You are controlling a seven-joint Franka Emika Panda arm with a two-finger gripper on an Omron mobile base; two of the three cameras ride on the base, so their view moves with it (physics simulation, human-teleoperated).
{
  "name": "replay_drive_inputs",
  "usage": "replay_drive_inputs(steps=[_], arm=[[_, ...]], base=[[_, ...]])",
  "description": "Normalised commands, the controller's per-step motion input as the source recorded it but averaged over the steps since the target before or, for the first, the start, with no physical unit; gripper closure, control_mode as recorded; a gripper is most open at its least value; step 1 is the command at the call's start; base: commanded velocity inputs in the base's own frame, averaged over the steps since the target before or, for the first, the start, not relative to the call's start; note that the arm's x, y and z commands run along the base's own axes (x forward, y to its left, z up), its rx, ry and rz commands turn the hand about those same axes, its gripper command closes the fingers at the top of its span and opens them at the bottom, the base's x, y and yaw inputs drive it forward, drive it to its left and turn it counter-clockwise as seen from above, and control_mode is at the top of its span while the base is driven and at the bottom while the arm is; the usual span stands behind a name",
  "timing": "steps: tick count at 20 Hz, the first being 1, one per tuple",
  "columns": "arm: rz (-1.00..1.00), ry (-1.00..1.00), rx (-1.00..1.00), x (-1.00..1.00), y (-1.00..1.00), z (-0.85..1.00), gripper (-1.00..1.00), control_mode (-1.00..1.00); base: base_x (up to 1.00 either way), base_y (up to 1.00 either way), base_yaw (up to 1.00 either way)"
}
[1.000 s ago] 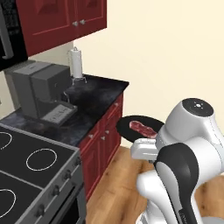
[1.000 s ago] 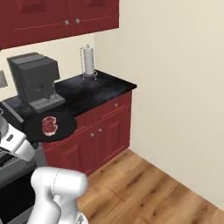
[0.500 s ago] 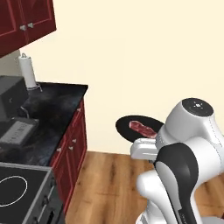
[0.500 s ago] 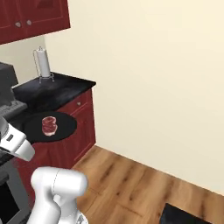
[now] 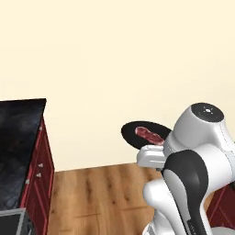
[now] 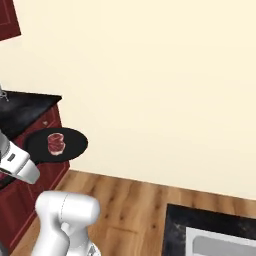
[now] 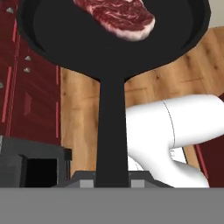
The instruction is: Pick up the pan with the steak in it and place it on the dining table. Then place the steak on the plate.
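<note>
The black pan [image 5: 134,131] [image 6: 70,145] hangs level in the air over the wood floor, in front of the cream wall. The red-pink marbled steak [image 5: 149,135] [image 6: 56,142] [image 7: 118,15] lies inside it. In the hand view the pan's bowl [image 7: 61,39] is at the top and its long handle [image 7: 112,127] runs straight down into my gripper [image 7: 112,178], which is shut on the handle's end. A corner of a black marbled top [image 6: 175,227] enters at lower right. The plate is out of view.
The wall counter's black stone top [image 5: 18,137] [image 6: 25,107] on red cabinets [image 5: 39,176] stands to the left, close beside the pan. A grey inset [image 6: 220,242] sits in the black top at lower right. A dark red base [image 5: 225,204] shows behind my arm. Wood floor [image 6: 130,200] lies between.
The whole picture has swung right with the base: stove, coffee machine and upper cabinets slid out to the left, and a black top came in at lower right. The pan stays in the same grip.
</note>
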Motion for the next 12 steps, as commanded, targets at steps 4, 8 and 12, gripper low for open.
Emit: replay_drive_inputs(steps=[4,8,12], arm=[[0.00,0.00,0.00,0.00,0.00,0.00,1.00,1.00],[0.00,0.00,0.00,0.00,0.00,0.00,1.00,1.00],[0.00,0.00,0.00,0.00,0.00,0.00,1.00,1.00]], base=[[0.00,0.00,-0.48],[0.00,0.00,-0.46],[0.00,0.00,-0.47]])
